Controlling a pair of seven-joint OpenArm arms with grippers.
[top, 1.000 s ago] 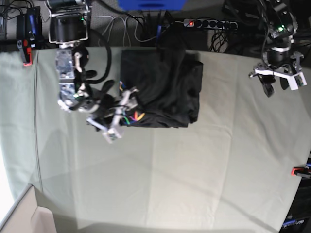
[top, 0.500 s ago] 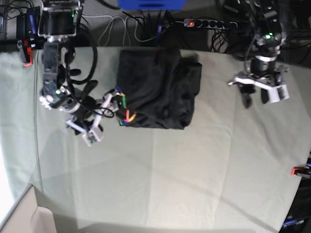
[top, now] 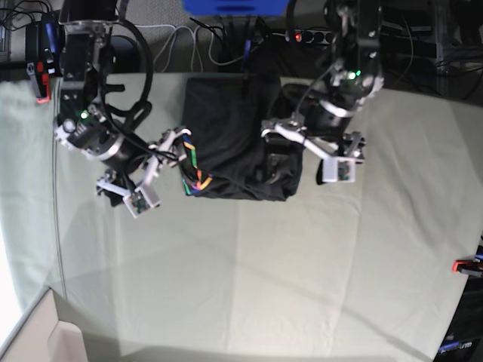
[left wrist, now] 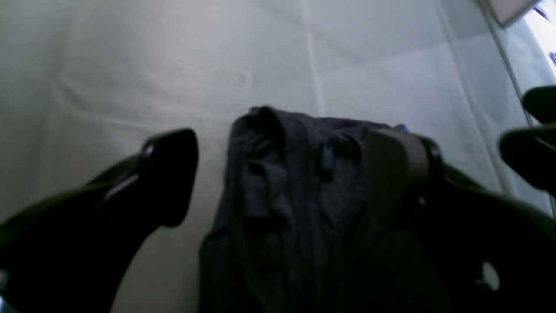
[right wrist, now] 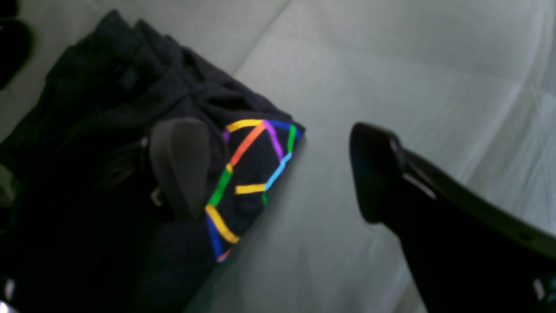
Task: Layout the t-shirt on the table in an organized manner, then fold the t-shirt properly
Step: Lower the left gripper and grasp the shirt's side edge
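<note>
Robotics lab: clamped table (top: 302,286), power strip (top: 313,36), cables (top: 204,47).

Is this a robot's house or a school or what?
Probably a robot lab: a cloth-covered table with a folded t-shirt, a power strip and loose cables behind it.

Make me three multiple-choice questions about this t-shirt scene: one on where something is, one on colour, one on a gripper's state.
1. Where does the t-shirt lie on the table?
A. near the far edge
B. at the near edge
C. hanging off one side

2. What is the print on the shirt's corner?
A. white dots
B. rainbow-coloured lines
C. a red star

3. How does the right gripper stand?
A. shut on the shirt
B. shut on nothing
C. open

Answers:
1. A: the base view shows the bundle close to the cables behind the table.
2. B: the right wrist view shows orange, yellow, green, blue and purple lines.
3. C: its fingers stand wide apart, one over the shirt, one over bare table.
</note>
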